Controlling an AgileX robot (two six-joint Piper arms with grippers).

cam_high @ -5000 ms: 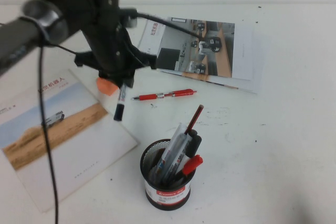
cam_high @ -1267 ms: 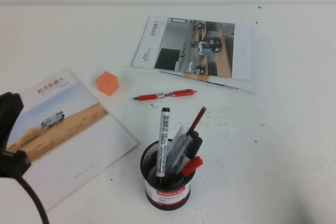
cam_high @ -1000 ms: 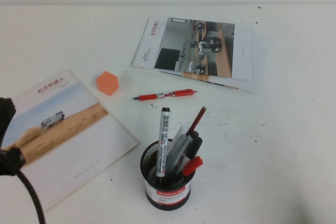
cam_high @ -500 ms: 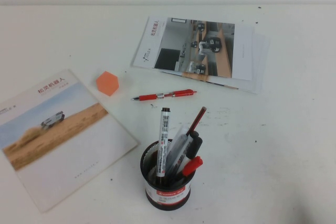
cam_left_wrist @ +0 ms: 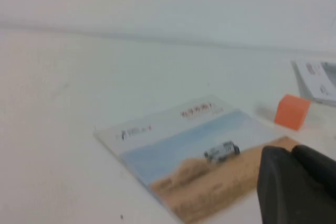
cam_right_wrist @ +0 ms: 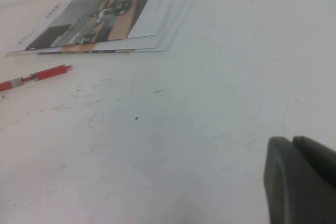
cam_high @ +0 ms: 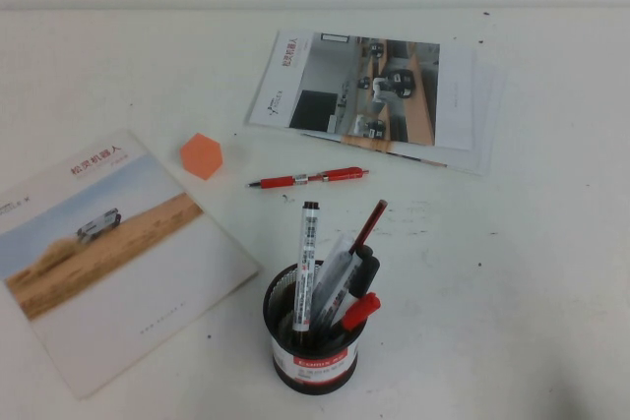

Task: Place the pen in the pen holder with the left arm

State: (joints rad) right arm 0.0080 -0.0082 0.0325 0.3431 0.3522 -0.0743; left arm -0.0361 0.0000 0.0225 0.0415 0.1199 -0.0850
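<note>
Left gripper [cam_left_wrist: 297,182] sits low over the near-left of the table, fingers pressed together on nothing, out of the high view altogether. Just ahead of it lies the desert-photo booklet [cam_left_wrist: 199,156], and beyond that the orange block [cam_left_wrist: 292,111]. Right gripper [cam_right_wrist: 300,179] hangs over bare table on the right, jaws together too, with the red pen [cam_right_wrist: 32,76] and the stack of brochures [cam_right_wrist: 110,19] farther out.

And the pen [cam_high: 306,263]? It's standing in the pen holder [cam_high: 313,361], near centre, tail end poking up and leaning slightly against the rim among the other pens. Job looks finished to me.

Handling-wise, that marker reads as light, rigid and smooth-barrelled, likely a bit slippery in hard fingers. If it needed regrasping, I'd pinch the exposed white barrel just below the tail end, clear of its neighbours. The mesh cup looks light enough to tip if nudged.
</note>
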